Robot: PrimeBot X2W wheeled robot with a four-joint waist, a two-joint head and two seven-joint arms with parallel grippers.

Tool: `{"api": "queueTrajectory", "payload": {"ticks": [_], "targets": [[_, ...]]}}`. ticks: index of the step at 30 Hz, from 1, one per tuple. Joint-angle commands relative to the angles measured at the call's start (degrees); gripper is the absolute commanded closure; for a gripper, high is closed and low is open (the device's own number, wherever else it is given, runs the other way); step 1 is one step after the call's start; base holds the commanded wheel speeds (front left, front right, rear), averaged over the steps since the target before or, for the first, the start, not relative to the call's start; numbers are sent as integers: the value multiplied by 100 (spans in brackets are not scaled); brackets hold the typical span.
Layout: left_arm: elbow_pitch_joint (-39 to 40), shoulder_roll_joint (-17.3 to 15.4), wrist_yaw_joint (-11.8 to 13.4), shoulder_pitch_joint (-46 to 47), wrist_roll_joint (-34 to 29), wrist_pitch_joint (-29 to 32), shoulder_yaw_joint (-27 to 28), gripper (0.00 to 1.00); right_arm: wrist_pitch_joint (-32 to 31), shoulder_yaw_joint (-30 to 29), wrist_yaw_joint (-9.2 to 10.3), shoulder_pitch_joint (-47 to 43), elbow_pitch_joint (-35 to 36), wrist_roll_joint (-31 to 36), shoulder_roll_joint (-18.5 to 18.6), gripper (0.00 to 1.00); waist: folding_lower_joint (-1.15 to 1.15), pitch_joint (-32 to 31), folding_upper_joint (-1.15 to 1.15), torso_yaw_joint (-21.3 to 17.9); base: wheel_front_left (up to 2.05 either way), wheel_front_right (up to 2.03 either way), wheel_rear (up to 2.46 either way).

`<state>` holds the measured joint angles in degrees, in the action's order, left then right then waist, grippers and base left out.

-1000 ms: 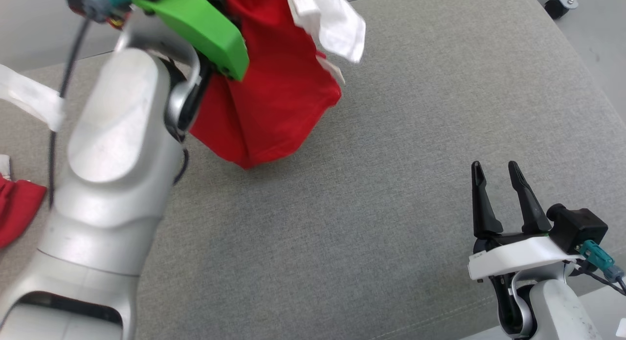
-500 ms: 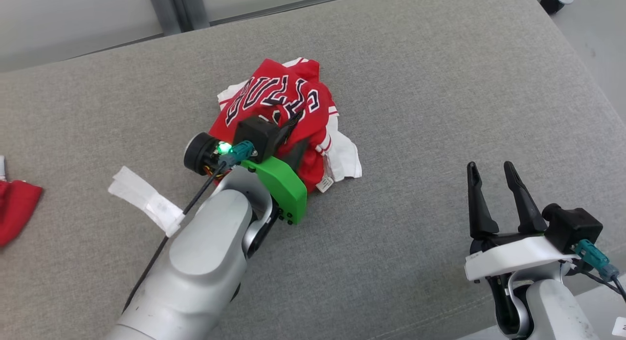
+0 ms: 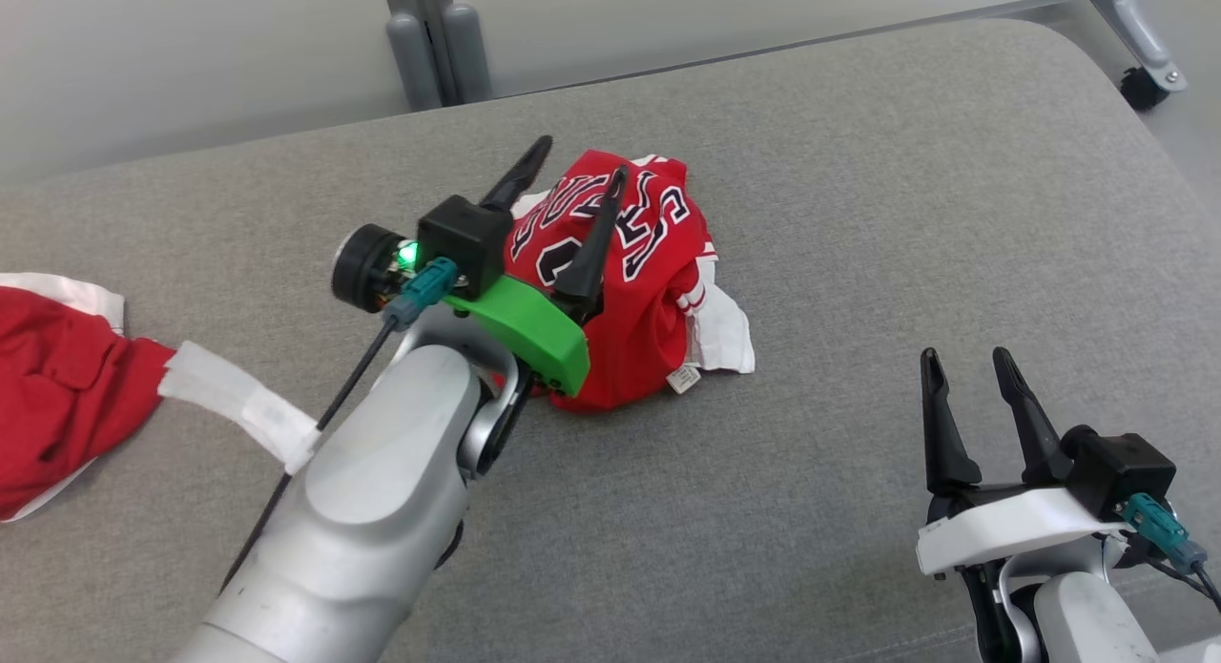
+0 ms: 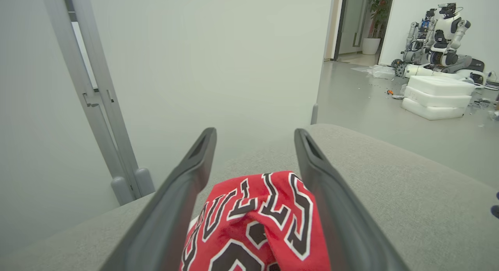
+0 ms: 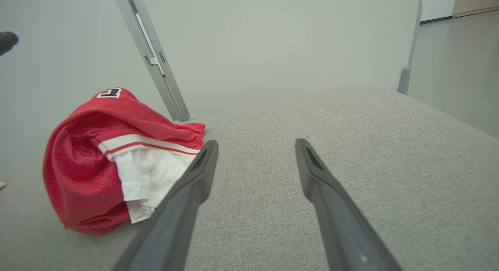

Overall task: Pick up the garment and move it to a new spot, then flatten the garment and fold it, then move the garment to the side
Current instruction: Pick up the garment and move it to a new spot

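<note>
A red jersey (image 3: 639, 300) with black-and-white lettering and white trim lies crumpled in a heap on the grey cushion (image 3: 858, 215). My left gripper (image 3: 584, 159) hangs open just over the heap, fingers spread and nothing held between them. In the left wrist view the jersey (image 4: 257, 224) lies below and between the open fingers (image 4: 183, 193). My right gripper (image 3: 963, 362) stands open at the lower right, well apart from the garment. The right wrist view has the jersey (image 5: 101, 158) off to the left of that gripper (image 5: 253, 144).
Another red and white garment (image 3: 57, 396) lies at the cushion's left edge. A white tape tag (image 3: 238, 405) hangs on my left arm's cable. Grey metal posts (image 3: 429, 43) and a pale wall stand behind the cushion. Bare grey fabric spreads right of the jersey.
A second ago the left gripper held the jersey up in the air. It brought it down onto the cushion, let go and lifted open above the heap. The camera shifted too.
</note>
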<state>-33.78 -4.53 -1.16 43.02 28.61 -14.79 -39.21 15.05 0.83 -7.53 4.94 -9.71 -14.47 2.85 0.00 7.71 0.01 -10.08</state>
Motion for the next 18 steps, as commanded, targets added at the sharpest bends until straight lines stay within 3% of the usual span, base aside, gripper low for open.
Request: {"api": "queueTrajectory", "payload": {"ticks": [1,10,18], "targets": [[90,-138,61,-143,-45,-41,107,0,19,-16,7,-51,28,9,7,0,0,-171,-1,240,0,0,0],[1012,-849,330,-1047,-274,-35,1119,0,19,-85,7,-223,65,72,8,0,0,-360,-1,682,0,0,0],[1553,-1216,411,-1996,-438,-36,1889,0,19,-93,8,-297,66,173,8,0,0,-490,-1,976,0,0,0]]}}
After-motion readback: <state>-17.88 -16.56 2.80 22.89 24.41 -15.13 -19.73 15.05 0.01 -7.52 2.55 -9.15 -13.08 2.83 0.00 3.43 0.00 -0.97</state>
